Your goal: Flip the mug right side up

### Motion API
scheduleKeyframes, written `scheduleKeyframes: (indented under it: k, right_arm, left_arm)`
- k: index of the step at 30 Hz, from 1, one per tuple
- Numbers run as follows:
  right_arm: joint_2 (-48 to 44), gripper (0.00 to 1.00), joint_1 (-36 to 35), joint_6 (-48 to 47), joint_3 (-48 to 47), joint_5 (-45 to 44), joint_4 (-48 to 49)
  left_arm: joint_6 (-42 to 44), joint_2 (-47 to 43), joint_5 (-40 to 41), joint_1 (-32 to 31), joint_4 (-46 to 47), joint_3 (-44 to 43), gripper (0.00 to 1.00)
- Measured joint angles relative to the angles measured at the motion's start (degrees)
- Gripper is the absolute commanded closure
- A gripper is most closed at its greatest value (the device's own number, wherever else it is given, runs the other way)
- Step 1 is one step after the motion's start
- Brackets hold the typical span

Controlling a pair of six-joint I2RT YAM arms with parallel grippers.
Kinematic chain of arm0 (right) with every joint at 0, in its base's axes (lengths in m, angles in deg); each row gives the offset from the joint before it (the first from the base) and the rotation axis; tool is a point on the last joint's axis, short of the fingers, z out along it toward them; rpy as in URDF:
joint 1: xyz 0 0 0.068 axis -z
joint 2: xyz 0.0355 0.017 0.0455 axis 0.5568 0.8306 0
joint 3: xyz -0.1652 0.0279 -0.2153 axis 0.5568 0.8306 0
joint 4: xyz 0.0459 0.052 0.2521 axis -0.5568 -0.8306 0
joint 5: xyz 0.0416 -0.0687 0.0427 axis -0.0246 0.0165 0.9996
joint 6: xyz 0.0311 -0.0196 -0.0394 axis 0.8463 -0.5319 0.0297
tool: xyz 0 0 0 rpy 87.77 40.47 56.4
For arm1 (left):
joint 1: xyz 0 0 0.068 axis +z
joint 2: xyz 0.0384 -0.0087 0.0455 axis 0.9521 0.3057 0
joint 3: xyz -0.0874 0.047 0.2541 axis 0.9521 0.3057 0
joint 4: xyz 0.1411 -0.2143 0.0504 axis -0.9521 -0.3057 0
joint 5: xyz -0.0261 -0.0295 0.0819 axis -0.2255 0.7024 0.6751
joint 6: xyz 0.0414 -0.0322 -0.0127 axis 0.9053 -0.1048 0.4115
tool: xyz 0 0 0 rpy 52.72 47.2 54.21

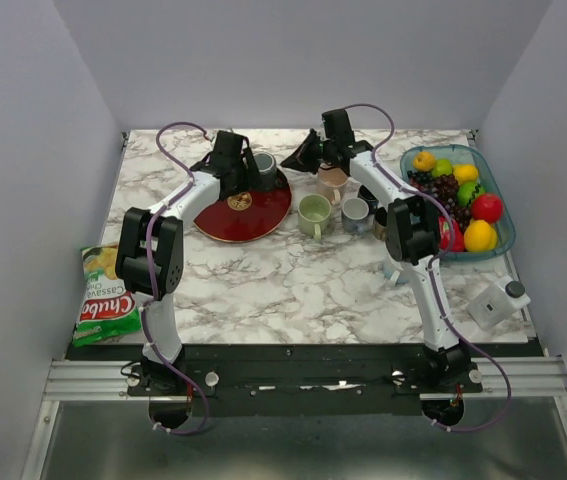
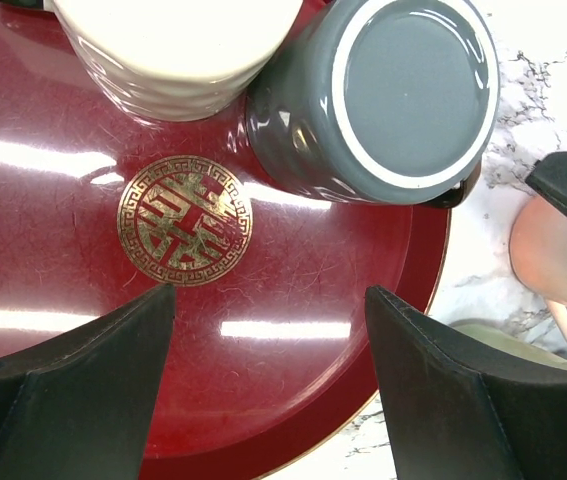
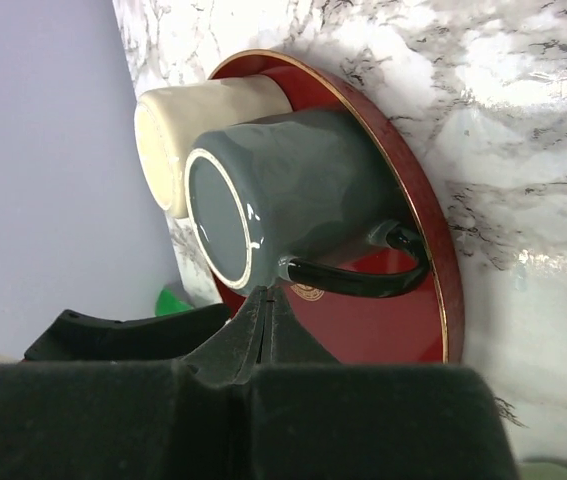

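A grey mug [image 2: 403,90] stands upside down, base up, on the red plate [image 2: 83,260], next to an upside-down cream mug [image 2: 178,50]. My left gripper [image 2: 270,292] is open and empty, hovering over the plate just short of the grey mug. In the right wrist view the grey mug [image 3: 293,190] shows its black handle [image 3: 363,275] facing my right gripper [image 3: 266,295], which is shut and empty with its tips just short of the handle. In the top view the grey mug [image 1: 266,165] sits between the left gripper [image 1: 233,160] and the right gripper [image 1: 293,160].
A pink mug [image 1: 333,178], a green mug [image 1: 313,215] and a small grey mug [image 1: 355,213] stand right of the plate [image 1: 243,215]. A blue fruit basket [image 1: 500,215] is at the far right, a chips bag [image 1: 103,295] at the left edge, a white device [image 1: 498,300] at the front right.
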Motion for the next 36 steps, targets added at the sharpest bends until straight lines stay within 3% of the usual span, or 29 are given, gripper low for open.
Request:
scheduleKeyframes:
  k: [17,36]
  right_arm:
    - [1.79,0.99,0.0,2.82,-0.76,-1.81,-2.08]
    - [5.18,0.99,-1.99,1.79,-1.25,-3.8,0.79]
  left_arm:
    - [2.62,3.65,-3.21,-1.18,-0.98,-12.85,0.12]
    - [3.28,4.72,-4.81,-3.3,-0.81,-11.65,0.12]
